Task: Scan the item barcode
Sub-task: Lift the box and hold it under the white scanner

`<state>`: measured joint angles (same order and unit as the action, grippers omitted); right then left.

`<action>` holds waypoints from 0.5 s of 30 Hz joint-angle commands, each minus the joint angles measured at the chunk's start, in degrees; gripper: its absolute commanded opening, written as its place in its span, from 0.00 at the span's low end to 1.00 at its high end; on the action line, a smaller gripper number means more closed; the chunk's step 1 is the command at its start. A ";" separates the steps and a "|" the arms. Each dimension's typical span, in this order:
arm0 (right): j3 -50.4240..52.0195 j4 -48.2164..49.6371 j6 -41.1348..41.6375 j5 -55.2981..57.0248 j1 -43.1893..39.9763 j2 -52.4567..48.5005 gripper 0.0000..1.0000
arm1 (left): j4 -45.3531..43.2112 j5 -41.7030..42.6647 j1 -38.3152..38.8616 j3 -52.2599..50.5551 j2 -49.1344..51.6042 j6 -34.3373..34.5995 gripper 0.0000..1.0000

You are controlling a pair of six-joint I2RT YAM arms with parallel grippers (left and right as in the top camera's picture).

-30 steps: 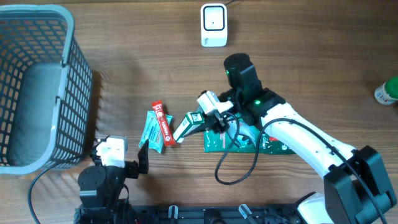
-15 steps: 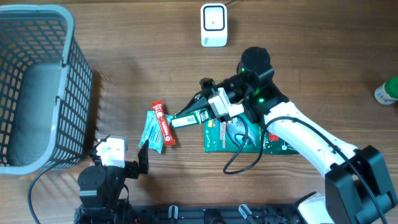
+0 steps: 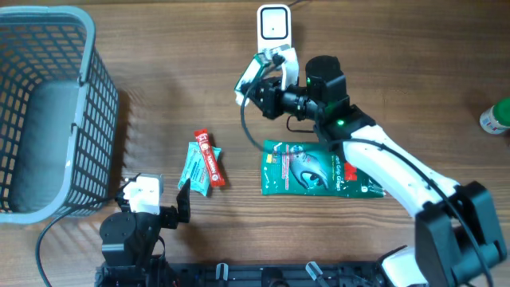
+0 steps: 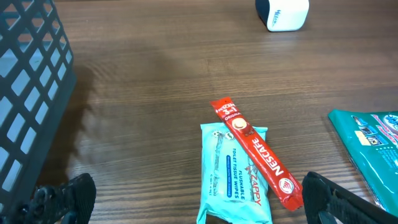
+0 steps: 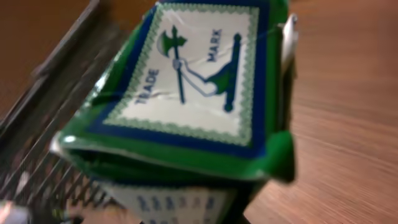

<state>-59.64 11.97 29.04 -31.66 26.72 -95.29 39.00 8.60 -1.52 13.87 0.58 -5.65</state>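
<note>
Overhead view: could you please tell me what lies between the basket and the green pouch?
A red Nescafe stick lying on a teal wipes pack, shown overhead.

Close up and filling most of frame: green box (image 5: 186,81), tilted, with a blue-bordered white label reading TRADE MARK beside an axe emblem. Wooden table (image 5: 348,124) at right. Lower left, possibly a dark grid (image 5: 31,168), too blurred to confirm.

Far left: basket (image 3: 48,112). Back centre: scanner (image 3: 273,32), carton (image 3: 249,74) raised just in front, slightly left. Mid-table: sachet (image 3: 209,158) lying on wipes pack (image 3: 194,171); right of these, near, pouch (image 3: 307,169) flat on table (image 3: 159,56). Far right edge: bottle (image 3: 496,117).
</note>
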 commanded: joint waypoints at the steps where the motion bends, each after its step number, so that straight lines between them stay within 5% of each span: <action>1: -12.13 -5.29 8.07 5.16 -1.84 -11.28 0.05 | -0.15 -0.35 -0.22 -0.42 -0.20 0.55 1.00; 8: -51.32 -32.30 11.52 11.63 -6.27 -32.94 0.05 | -0.15 -0.35 -0.22 -0.42 -0.20 0.57 1.00; 15: -58.16 -31.15 14.60 10.78 -8.35 -39.54 0.05 | -0.15 -0.35 -0.22 -0.42 -0.20 0.55 1.00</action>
<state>-116.27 -19.22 41.74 -21.32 17.87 -131.33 39.03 8.58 -1.52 13.87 0.56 -5.65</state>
